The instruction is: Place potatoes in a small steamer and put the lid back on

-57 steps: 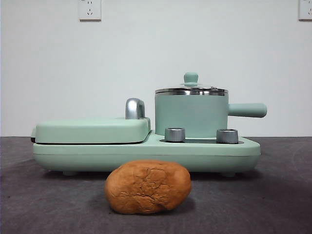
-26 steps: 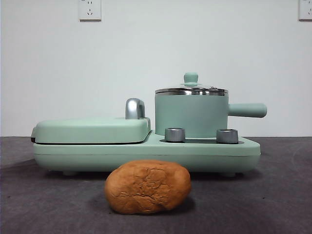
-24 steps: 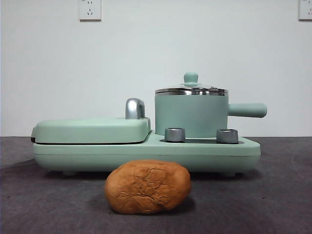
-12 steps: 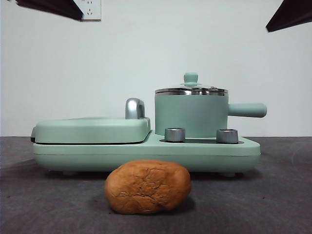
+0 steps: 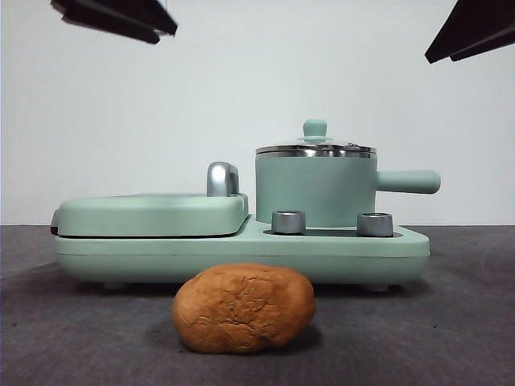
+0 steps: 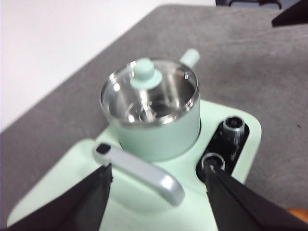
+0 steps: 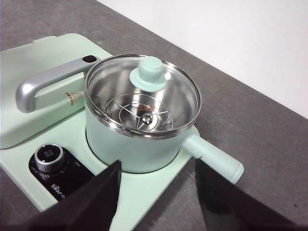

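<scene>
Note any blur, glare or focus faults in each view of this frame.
Front view: sharp, evenly lit; orange-brown oval potato casts a faint shadow. Left wrist view: soft all over, with glare on the clear glass lid with a mint-green knob and the curved steel handle. Right wrist view: crisp; bright reflections inside the mint-green cylindrical pot.

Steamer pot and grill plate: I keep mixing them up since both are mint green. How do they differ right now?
The steamer pot is a tall cylinder with a steel rim; the grill plate is low and flat. The steamer pot has a straight mint side handle, the grill plate a curved silver one. The steamer pot is covered by a clear glass lid, the grill plate by an opaque mint top. Both sit on the same mint base.
</scene>
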Controlling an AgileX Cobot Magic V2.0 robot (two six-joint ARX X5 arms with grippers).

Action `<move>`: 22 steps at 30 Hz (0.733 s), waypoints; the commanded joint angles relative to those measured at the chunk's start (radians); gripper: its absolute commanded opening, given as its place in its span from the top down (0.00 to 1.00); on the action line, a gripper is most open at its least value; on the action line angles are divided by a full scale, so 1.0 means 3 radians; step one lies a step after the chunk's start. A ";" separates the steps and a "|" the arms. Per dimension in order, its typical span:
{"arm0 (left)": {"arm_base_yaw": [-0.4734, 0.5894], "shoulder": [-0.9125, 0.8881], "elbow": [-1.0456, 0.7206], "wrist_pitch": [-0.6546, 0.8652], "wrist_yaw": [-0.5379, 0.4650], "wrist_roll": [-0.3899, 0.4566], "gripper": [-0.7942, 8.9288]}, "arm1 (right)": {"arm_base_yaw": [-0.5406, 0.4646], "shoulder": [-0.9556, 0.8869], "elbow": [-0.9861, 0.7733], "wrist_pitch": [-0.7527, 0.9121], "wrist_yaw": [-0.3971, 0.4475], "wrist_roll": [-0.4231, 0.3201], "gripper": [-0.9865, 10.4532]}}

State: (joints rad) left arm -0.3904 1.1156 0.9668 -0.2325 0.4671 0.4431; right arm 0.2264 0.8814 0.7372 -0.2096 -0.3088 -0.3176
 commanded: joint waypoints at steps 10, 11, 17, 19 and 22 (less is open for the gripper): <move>-0.0211 0.0573 0.0188 0.1214 -0.0174 -0.0769 0.60 | 0.0009 0.0019 0.0069 0.0023 0.0009 -0.0017 0.70; -0.0243 0.0678 0.0243 0.1279 -0.0179 -0.0830 0.60 | 0.0009 0.0019 0.0069 0.0023 0.0010 -0.0017 0.70; -0.0430 0.1336 0.0791 0.1273 -0.0256 -0.0946 0.60 | 0.0009 0.0020 0.0069 0.0025 0.0010 -0.0017 0.70; -0.0479 0.1546 0.0992 0.1278 -0.0256 -0.1005 0.60 | 0.0009 0.0020 0.0069 0.0034 0.0009 -0.0017 0.70; -0.0540 0.1845 0.1273 0.1277 -0.0256 -0.1022 0.60 | 0.0009 0.0020 0.0069 0.0080 0.0010 -0.0015 0.70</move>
State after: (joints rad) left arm -0.5426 1.6375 1.3128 0.1425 0.3916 0.1524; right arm 0.2264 0.8814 0.7372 -0.1970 -0.3092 -0.3176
